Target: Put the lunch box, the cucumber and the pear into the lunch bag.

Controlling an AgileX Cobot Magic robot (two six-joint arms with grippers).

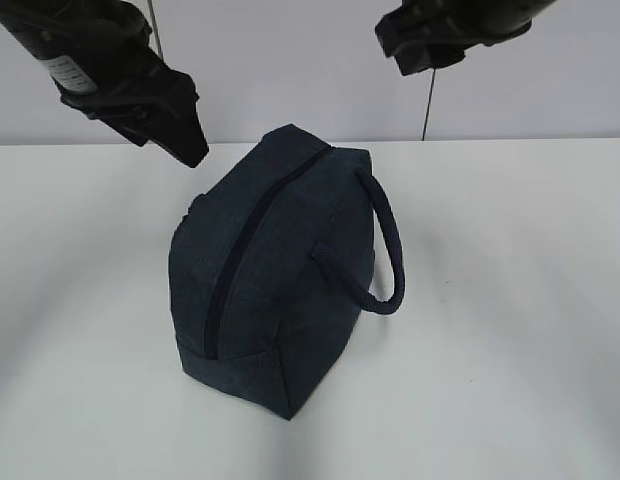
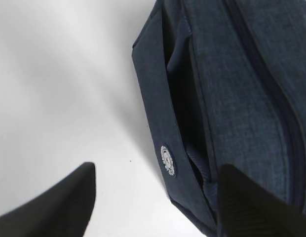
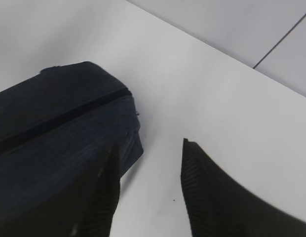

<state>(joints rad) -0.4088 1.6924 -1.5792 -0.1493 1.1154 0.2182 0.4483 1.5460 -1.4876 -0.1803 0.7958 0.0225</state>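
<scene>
**Inspector:** Exterior view first. The lunch bag (image 1: 275,270) stands at the centre of the frame on the white table (image 1: 510,330), zipper (image 1: 255,240) running from the upper right down to the lower left along its top. The zipper looks closed along its visible length. The strap handle (image 1: 382,255) loops out on the right flank.

**Assistant:** And the arms?

**Inspector:** Both are raised clear of the bag. The left gripper (image 1: 175,130) hangs at the upper left, nose angled down toward the bag's far corner. The right gripper (image 1: 430,45) sits at the top right, well apart from the fabric.

**Assistant:** Finger state?

**Inspector:** Left wrist view shows the left fingers (image 2: 59,207) spread, bare table and the bag's side wall between them, a round badge (image 2: 168,160) on that wall; nothing pinched. Right wrist view shows the right fingers (image 3: 217,197) apart with only table between them, the bag's end at the left of the frame.

**Assistant:** The lunch box, cucumber and pear?

**Inspector:** None visible in any view. With the zipper drawn, I judge they may be inside, though I cannot confirm that.

**Assistant:** Why the high, empty-handed posture?

**Inspector:** My reading: the bag stands unaided, so no hold is needed.
</scene>
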